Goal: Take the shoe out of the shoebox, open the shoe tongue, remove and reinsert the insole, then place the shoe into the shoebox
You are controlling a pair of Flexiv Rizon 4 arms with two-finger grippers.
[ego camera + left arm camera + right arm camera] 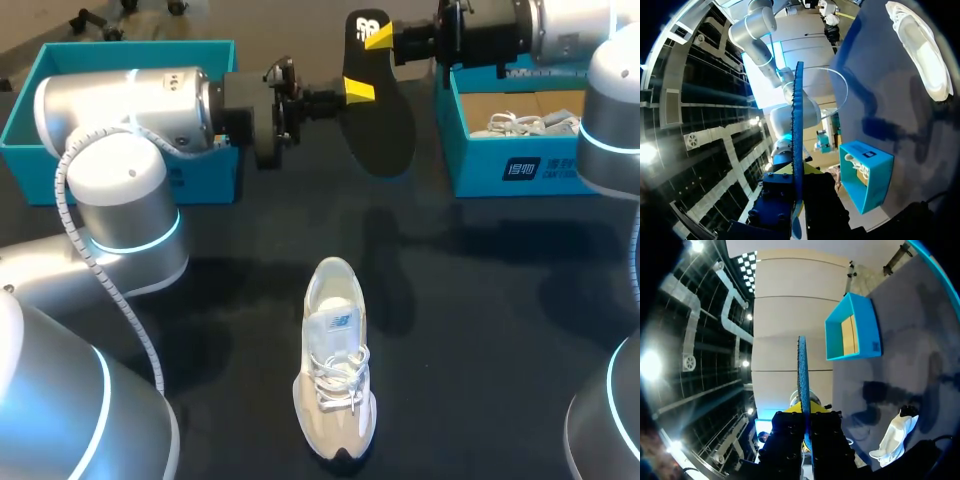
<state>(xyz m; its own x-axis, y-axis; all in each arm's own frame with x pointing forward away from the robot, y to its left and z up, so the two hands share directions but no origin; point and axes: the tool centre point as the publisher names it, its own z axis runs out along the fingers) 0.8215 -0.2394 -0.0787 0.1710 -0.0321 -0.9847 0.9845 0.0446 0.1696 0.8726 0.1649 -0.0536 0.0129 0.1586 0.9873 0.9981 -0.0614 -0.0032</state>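
Note:
A black insole (385,130) hangs in the air over the far middle of the table, held from both sides. My left gripper (358,90) is shut on its left edge and my right gripper (375,35) is shut on its far end. In the left wrist view the insole (798,125) stands edge-on between my left gripper's (799,172) fingers. The right wrist view shows the insole (802,370) the same way in my right gripper (804,412). The beige and white shoe (335,370) stands upright on the dark table, nearer the front, with its tongue pulled up.
A teal shoebox (30,90) stands at the back left behind my left arm. A second teal shoebox (520,165) at the back right holds another white shoe (530,122). The dark table spreads around the shoe.

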